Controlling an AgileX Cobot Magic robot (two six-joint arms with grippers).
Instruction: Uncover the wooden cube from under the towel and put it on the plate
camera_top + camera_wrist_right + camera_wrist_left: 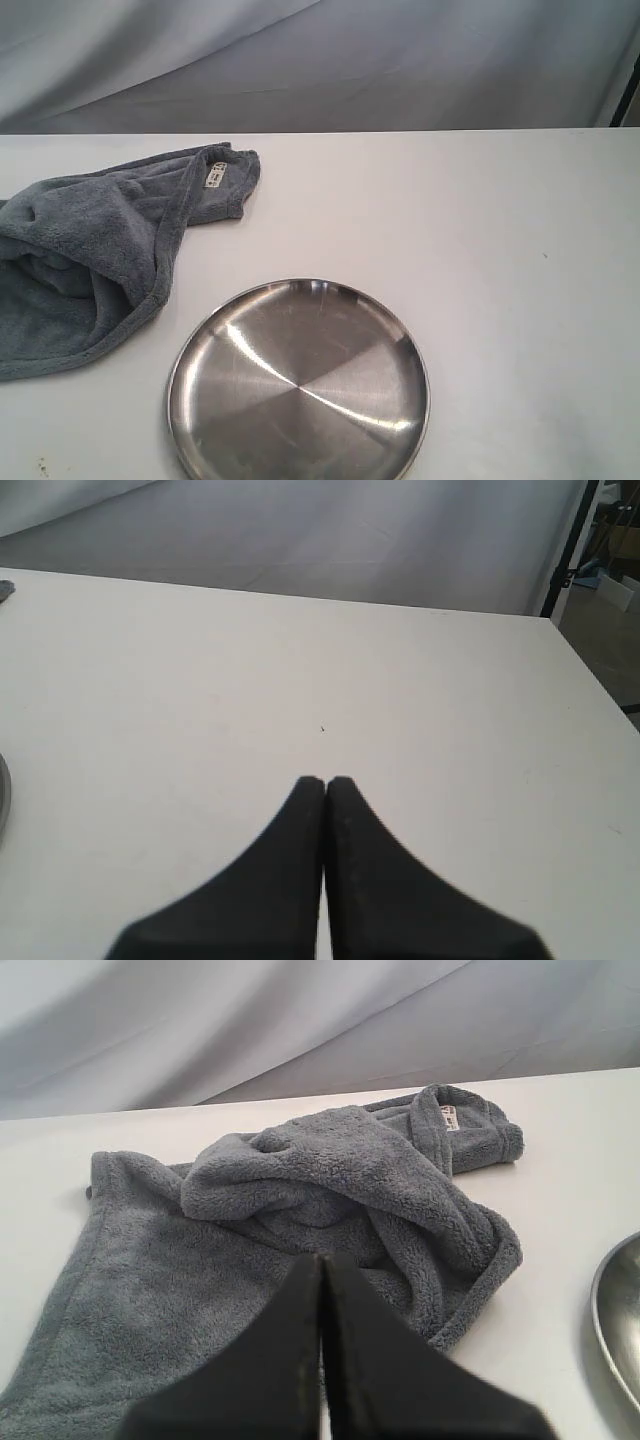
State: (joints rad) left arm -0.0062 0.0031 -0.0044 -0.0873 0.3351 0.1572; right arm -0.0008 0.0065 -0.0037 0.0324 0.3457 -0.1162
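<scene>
Towel (90, 250) lying bunched on counter (500, 300) beside empty plate (300, 385), likely hiding cube. Left hand (322, 1260) aiming at towel, pressed together, empty; right hand (325, 782) same, but aiming at bare counter.

White table (520, 320) is lying flat in front of me, matte, filling most of every view. Grey draped backdrop (320, 60) is hanging behind its far edge, folds running diagonally. A tiny dark speck (322, 729) is sitting on the tabletop. Past the table's corner a black pole (572, 550) is standing upright. Blurry clutter (620, 550) is showing behind it, possibly boxes.
</scene>
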